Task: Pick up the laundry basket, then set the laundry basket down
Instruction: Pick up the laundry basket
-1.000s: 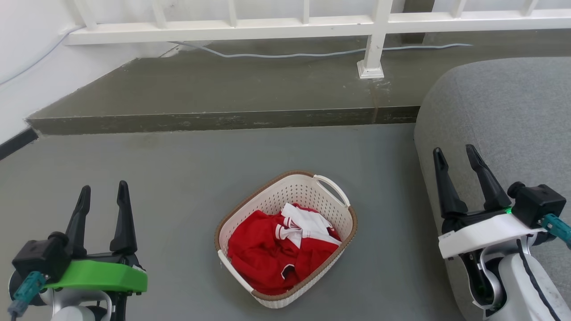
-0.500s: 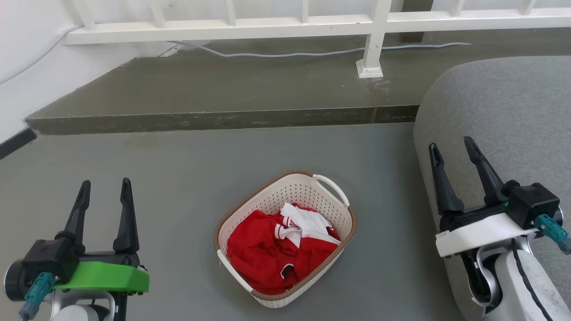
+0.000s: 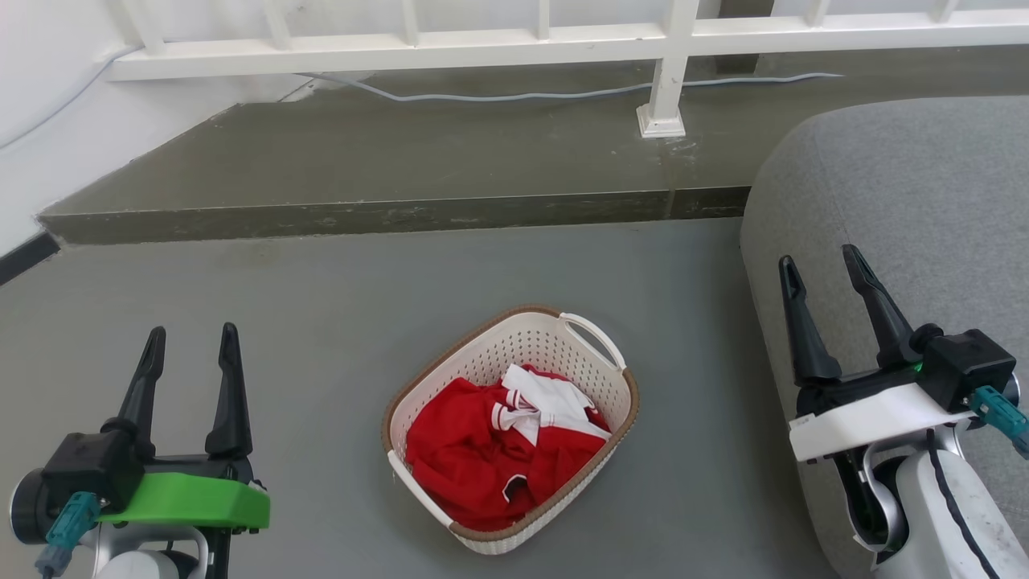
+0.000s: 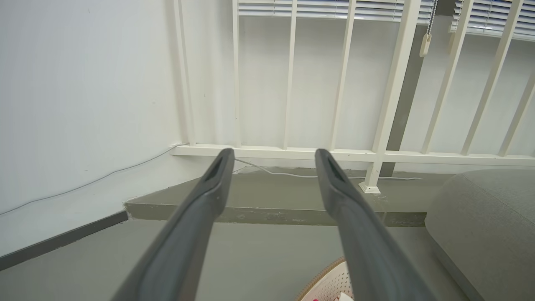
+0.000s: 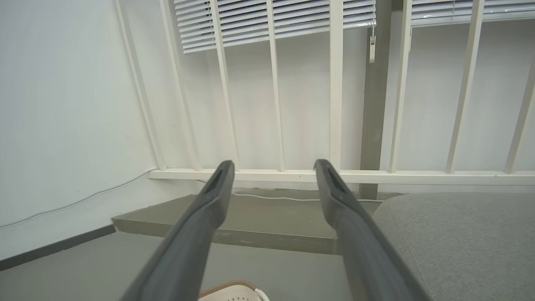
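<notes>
We record: grey upholstered seat (image 3: pixel 900 177), right of the laundry basket (image 3: pixel 530 346). The laundry basket stands on the floor (image 3: pixel 321 305) and holds red-and-white clothing (image 3: pixel 474 458). Left gripper (image 3: pixel 193 330), well left of it, fingers apart, empty. Right gripper (image 3: pixel 818 254), well right, likewise.

laundry basket (image 3: pixel 522 350) on floor (image 3: pixel 321 305), clothes (image 3: pixel 474 466) inside, sofa (image 3: pixel 900 185) to right, railing (image 3: pixel 482 36) behind
</notes>
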Available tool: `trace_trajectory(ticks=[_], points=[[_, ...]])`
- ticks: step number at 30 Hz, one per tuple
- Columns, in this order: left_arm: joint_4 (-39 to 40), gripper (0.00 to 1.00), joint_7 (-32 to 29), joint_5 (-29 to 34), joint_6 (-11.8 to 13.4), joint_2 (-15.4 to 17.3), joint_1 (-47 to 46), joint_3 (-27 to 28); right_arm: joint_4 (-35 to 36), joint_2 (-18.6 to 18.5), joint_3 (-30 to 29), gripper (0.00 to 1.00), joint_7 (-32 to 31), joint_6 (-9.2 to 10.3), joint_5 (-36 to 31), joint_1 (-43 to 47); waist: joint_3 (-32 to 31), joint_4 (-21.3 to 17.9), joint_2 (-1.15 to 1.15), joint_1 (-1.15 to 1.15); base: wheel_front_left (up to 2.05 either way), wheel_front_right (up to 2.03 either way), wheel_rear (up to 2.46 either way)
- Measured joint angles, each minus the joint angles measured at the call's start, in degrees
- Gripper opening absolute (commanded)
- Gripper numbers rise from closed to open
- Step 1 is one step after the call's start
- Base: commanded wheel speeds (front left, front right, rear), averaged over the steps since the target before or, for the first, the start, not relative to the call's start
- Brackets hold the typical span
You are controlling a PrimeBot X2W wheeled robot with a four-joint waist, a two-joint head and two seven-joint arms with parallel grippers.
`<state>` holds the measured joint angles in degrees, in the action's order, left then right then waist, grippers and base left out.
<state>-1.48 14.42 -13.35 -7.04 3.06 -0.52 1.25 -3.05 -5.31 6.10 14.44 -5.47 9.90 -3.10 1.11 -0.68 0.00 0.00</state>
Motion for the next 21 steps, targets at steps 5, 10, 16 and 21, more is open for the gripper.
trace_trajectory(ticks=[5,10,16,21], points=[[-0.55,1.0,0.0,-0.02,0.0,-0.15,0.08,0.32,-0.09,0.33,0.08,1.0,0.0,-0.08,0.0,0.01,0.33,-0.34,0.0,0.0,0.0,0.0,0.0],[-1.18,1.0,0.0,-0.25,-0.01,-0.24,0.08,0.36,-0.09,0.64,0.21,1.0,0.0,-0.3,-0.08,0.01,1.34,-0.73,0.0,0.0,0.0,0.0,0.0],[-1.79,1.0,0.0,-0.62,-0.03,-0.31,-0.01,0.32,-0.08,0.8,0.38,1.0,0.0,-0.53,-0.26,-0.15,3.47,-1.05,0.0,0.0,0.0,0.0,0.0],[-2.68,1.0,0.0,-1.13,-0.03,-0.35,-0.66,0.07,-0.08,0.93,0.7,1.0,0.01,-0.58,-0.35,-1.72,5.73,-1.32,0.0,0.0,0.0,0.0,0.0]])
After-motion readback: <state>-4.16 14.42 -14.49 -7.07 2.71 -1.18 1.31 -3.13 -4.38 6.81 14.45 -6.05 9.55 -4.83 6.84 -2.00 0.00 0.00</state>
